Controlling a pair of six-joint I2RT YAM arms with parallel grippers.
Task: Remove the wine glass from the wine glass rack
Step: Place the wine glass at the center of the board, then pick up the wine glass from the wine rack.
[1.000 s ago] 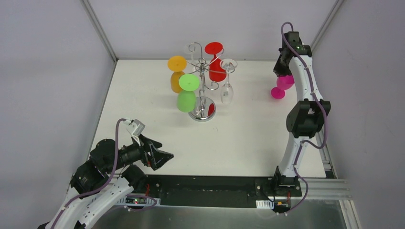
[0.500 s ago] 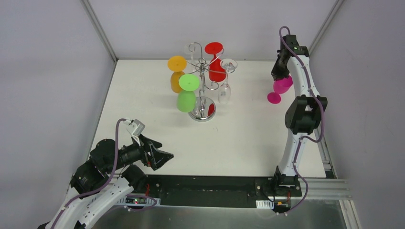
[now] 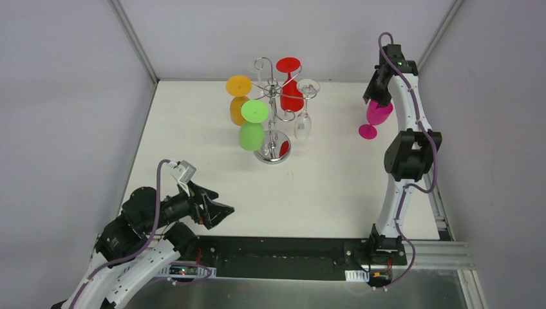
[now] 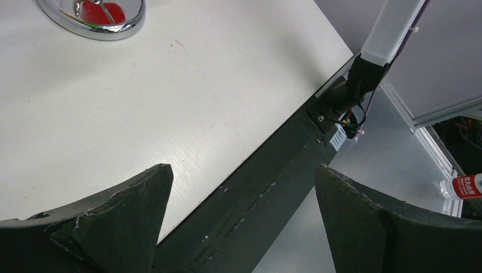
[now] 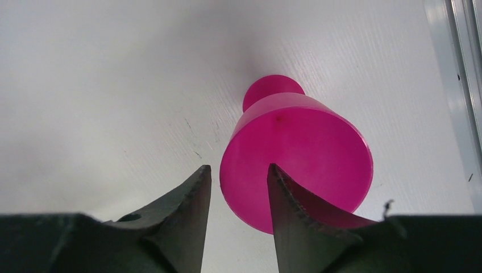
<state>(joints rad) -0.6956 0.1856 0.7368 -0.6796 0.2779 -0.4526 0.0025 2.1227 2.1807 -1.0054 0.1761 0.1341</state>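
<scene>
The chrome wine glass rack (image 3: 273,106) stands at the middle back of the table, and its round mirrored base also shows in the left wrist view (image 4: 91,25). Orange (image 3: 238,96), green (image 3: 252,127), red (image 3: 291,87) and clear (image 3: 305,119) glasses hang on it upside down. My right gripper (image 3: 380,98) is opening at the rim of a magenta wine glass (image 5: 301,148), one finger inside the bowl and one outside. The glass (image 3: 376,116) is off the rack at the back right, foot down, close to the table. My left gripper (image 4: 243,167) is open and empty over the table's near edge.
The white table (image 3: 335,180) ends at a black front strip (image 4: 267,187). The right arm's base post (image 4: 375,51) stands at that edge. Grey walls close the back and sides. A metal rail (image 5: 463,68) runs along the table's right edge.
My right gripper has turned the magenta glass more upright; its foot has swung down and slightly left toward the table. The left arm has not moved.
</scene>
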